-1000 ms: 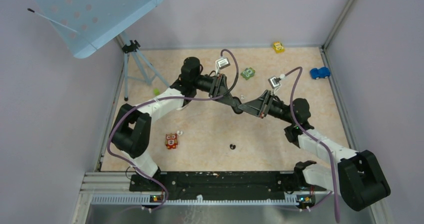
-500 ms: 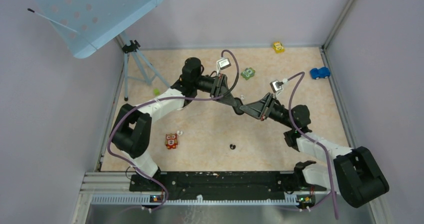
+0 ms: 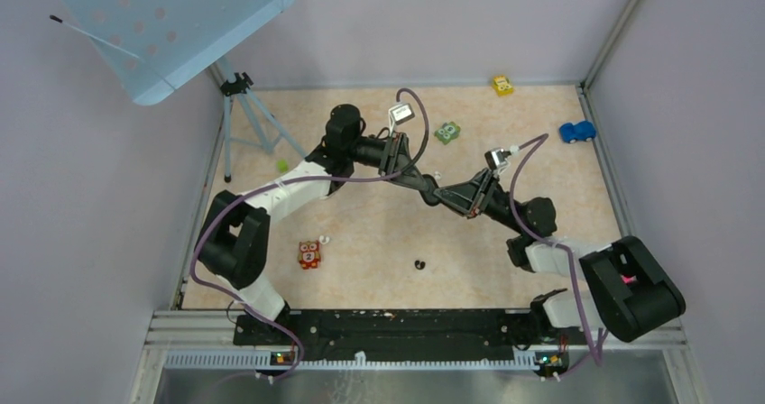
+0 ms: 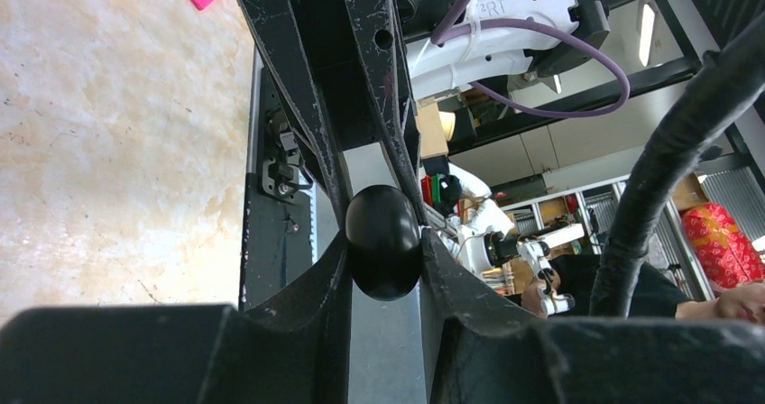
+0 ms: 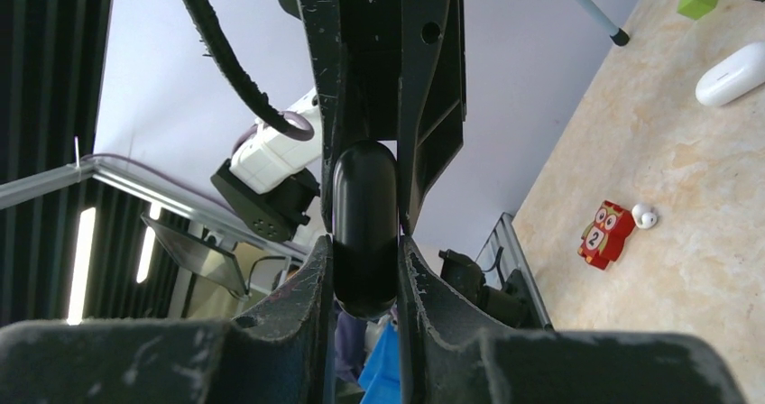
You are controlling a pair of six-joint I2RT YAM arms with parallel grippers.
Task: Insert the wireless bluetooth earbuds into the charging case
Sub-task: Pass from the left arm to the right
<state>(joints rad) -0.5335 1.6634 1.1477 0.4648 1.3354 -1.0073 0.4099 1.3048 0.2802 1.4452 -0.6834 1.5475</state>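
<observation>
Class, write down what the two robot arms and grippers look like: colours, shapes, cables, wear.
Both the left arm and right arm have white links between bulky black joints. A purple cable loops along each. The left gripper and right gripper are black, with tapering, scratched fingers. A small grey camera box sits on each wrist.

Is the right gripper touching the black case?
Touching. The right wrist view shows the right gripper with both fingers pressed against the black case, no gap.
</observation>
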